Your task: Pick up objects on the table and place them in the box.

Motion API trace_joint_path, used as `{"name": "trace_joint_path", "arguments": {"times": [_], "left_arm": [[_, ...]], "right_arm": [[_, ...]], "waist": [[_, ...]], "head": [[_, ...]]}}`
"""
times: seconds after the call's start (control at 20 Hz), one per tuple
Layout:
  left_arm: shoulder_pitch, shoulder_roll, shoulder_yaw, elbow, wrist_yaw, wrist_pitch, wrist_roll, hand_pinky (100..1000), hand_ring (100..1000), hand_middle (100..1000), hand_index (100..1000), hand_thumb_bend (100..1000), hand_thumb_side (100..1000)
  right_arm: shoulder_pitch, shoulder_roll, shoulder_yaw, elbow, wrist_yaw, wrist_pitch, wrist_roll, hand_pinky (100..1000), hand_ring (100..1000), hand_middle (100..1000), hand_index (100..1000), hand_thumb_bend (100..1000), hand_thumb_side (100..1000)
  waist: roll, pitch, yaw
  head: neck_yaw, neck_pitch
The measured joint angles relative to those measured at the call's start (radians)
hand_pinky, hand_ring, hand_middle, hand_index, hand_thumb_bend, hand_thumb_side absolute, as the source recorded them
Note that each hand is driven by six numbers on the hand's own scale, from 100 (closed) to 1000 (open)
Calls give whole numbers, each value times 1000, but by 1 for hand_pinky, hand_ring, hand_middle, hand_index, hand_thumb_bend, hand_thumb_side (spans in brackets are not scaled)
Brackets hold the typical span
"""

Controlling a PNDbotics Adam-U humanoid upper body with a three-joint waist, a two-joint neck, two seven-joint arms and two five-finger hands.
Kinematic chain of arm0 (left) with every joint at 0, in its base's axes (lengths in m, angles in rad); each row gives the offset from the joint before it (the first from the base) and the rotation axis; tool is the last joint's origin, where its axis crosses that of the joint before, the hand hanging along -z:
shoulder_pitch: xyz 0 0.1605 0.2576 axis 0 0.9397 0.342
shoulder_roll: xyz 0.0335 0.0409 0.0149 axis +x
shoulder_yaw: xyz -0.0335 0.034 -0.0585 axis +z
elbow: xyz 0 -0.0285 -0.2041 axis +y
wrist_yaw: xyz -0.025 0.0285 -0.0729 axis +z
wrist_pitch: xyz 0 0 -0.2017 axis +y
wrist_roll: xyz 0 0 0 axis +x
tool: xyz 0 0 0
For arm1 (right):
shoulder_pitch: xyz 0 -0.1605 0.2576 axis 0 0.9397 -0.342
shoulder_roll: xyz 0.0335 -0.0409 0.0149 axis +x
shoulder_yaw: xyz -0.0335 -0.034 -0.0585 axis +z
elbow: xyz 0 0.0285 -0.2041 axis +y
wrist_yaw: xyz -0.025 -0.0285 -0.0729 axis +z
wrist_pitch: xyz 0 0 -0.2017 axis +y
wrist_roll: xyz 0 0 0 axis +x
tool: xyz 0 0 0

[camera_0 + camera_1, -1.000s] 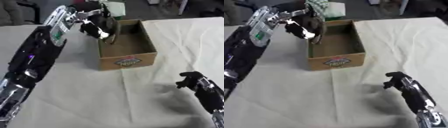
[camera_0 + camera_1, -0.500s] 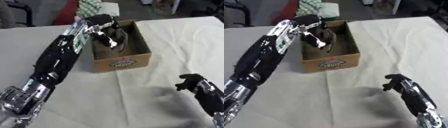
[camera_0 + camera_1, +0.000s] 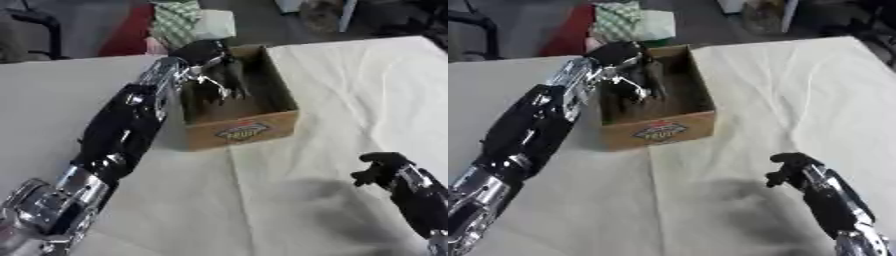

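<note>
An open cardboard box point(image 3: 241, 131) with a printed label on its front wall stands on the white-covered table, at the far middle. My left arm reaches in from the lower left, and my left hand point(image 3: 213, 70) is down inside the box, near its left wall. Its fingers are curled on a dark object point(image 3: 233, 82) with a pale glint; the object's shape is blurred. My right hand point(image 3: 791, 167) hovers low over the table at the lower right, fingers curled, with nothing in it. Its shadow lies on the cloth to its left.
The white tablecloth point(image 3: 350, 85) is creased, with open cloth on the right and in front of the box. Beyond the table's far edge lie a green checked cloth point(image 3: 178, 17), a red thing point(image 3: 129, 32) and a dark chair point(image 3: 35, 22).
My left hand has gone from above the box's left rim down into the box with the dark object. The camera has shifted. My right hand has stayed about where it was.
</note>
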Motion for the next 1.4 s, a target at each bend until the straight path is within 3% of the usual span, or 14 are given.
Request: {"name": "trace_joint_path", "arguments": {"times": [0.15,0.3,0.35,0.4,0.55,0.6,0.75,0.95,1.05,1.2,1.25,1.3,1.4], "left_arm": [[0,0,0,5,-4,-30,-35,726,655,641,740,233,177],[1,0,-1,6,-4,-63,-87,758,718,714,772,313,178],[2,0,-2,6,-4,-74,-106,763,731,726,778,327,222],[2,0,-4,5,-3,-84,-125,771,749,749,789,407,397],[3,0,-6,-10,9,-109,-167,781,768,770,804,582,607],[3,0,-6,-19,18,-115,-175,785,772,774,806,615,651],[3,1,-8,-52,50,-131,-192,796,781,782,813,641,674],[9,11,-13,-110,102,-146,-207,791,770,774,809,586,644],[13,27,-13,-152,144,-144,-207,771,739,747,786,433,599],[45,62,-6,-243,255,-114,-177,759,717,728,765,326,588],[63,77,-3,-282,307,-98,-161,738,689,700,741,172,586],[89,91,4,-325,368,-76,-142,727,676,686,725,100,584],[154,125,25,-422,506,-21,-94,716,663,676,716,100,642]], "right_arm": [[0,2,0,0,0,1,1,747,527,408,726,100,854],[0,2,0,0,0,1,1,747,527,408,726,100,854],[0,2,0,0,0,1,1,747,527,408,726,100,854],[0,2,0,0,0,1,1,747,527,408,726,100,855],[0,2,0,0,0,2,1,747,527,408,726,100,856],[0,2,0,0,0,2,2,747,527,408,726,100,855],[0,2,0,0,0,2,1,747,527,408,726,100,855],[1,2,0,0,0,2,1,747,527,408,726,100,853],[1,2,-1,0,0,2,1,747,527,408,726,100,850],[3,2,-2,0,0,1,-2,747,527,408,726,100,849],[6,2,-4,0,0,2,-4,747,527,408,726,100,850],[10,2,-7,0,0,3,-6,747,527,408,725,100,848],[11,1,-12,0,0,2,-10,746,527,408,725,100,843]], "waist": [[2,0,-1],[2,0,-1],[2,0,0],[2,0,0],[2,0,3],[2,0,4],[2,0,6],[0,-1,11],[0,-2,18],[1,-9,30],[1,-10,35],[3,-12,42],[6,-14,59]], "head": [[0,0],[0,0],[0,0],[-1,0],[-2,0],[-2,0],[-5,0],[-8,0],[-11,0],[-19,0],[-23,0],[-27,0],[-36,1]]}}
